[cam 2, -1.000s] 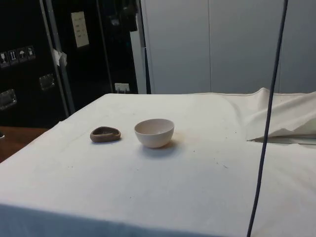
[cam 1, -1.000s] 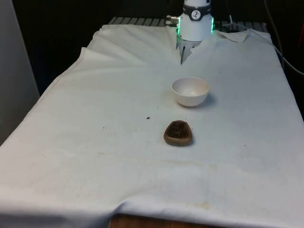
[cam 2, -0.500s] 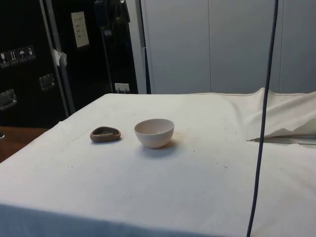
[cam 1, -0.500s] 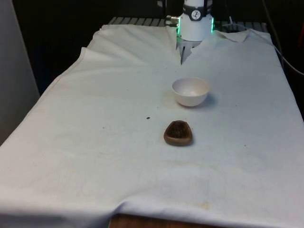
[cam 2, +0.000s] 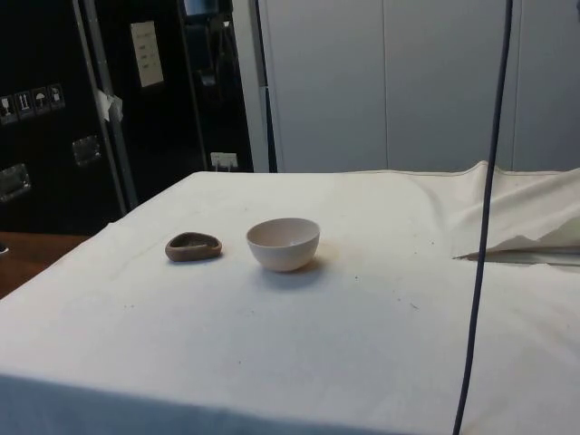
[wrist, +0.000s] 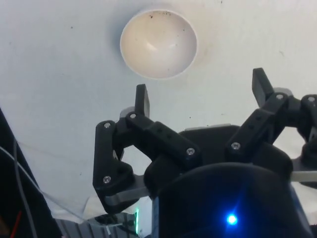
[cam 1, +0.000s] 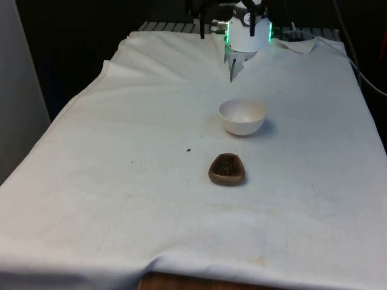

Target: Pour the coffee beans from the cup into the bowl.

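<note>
A low brown cup (cam 1: 227,168) holding coffee beans sits on the white cloth, nearer the camera than the white bowl (cam 1: 242,116). In the side view the cup (cam 2: 193,246) stands just left of the bowl (cam 2: 284,243), a small gap between them. My gripper (cam 1: 227,27) hangs high over the table's far end, beyond the bowl, and it does not appear in the side view (cam 2: 207,54). From the wrist, the gripper (wrist: 200,87) is open with nothing between its black fingers (wrist: 142,99), and the bowl (wrist: 158,43) lies below, empty apart from a few specks.
A single stray bean (cam 1: 188,150) lies on the cloth to the front view's left of the cup. A dark cable (cam 2: 480,254) hangs down across the side view. The cloth is bunched into a fold (cam 2: 526,222) near the robot's base (cam 1: 248,36).
The gripper has come down further into the top of the front view. Cup and bowl have not moved.
</note>
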Robot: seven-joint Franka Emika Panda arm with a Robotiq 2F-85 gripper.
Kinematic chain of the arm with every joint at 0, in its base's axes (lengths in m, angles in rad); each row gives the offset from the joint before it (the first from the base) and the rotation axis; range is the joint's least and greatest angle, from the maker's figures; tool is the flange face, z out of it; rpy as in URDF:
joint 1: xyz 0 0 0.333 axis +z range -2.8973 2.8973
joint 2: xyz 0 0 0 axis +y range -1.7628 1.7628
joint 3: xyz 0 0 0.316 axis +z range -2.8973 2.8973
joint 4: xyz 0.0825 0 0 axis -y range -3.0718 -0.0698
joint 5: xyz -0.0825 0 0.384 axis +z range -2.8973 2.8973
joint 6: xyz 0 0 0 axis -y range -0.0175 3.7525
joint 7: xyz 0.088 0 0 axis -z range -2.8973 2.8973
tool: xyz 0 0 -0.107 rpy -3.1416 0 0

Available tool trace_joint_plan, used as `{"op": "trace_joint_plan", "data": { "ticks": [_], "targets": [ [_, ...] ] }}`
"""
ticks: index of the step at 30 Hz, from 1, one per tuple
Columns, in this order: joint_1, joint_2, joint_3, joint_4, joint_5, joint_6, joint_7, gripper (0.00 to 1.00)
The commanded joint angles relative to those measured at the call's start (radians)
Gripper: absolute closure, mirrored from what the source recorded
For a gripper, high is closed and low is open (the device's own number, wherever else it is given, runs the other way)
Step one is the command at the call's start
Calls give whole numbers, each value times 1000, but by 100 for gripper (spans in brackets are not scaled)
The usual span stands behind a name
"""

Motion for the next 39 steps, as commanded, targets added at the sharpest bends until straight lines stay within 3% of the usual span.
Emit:
{"op": "trace_joint_plan", "data": {
  "ticks": [1,16,21,27,29,37,38,39],
  "targets": [
    [0,2,1,-7,0,17,-11,0],
    [7,73,0,-18,-23,83,-113,0],
    [5,85,0,-16,-18,94,-137,0],
    [2,92,0,-26,-19,152,-201,0],
    [3,94,-1,-21,-18,134,-197,0],
    [0,100,-1,-51,-18,234,-269,0],
    [1,99,-2,-45,-18,211,-259,0],
    [0,100,-1,-53,-18,241,-274,0]
  ]
}}
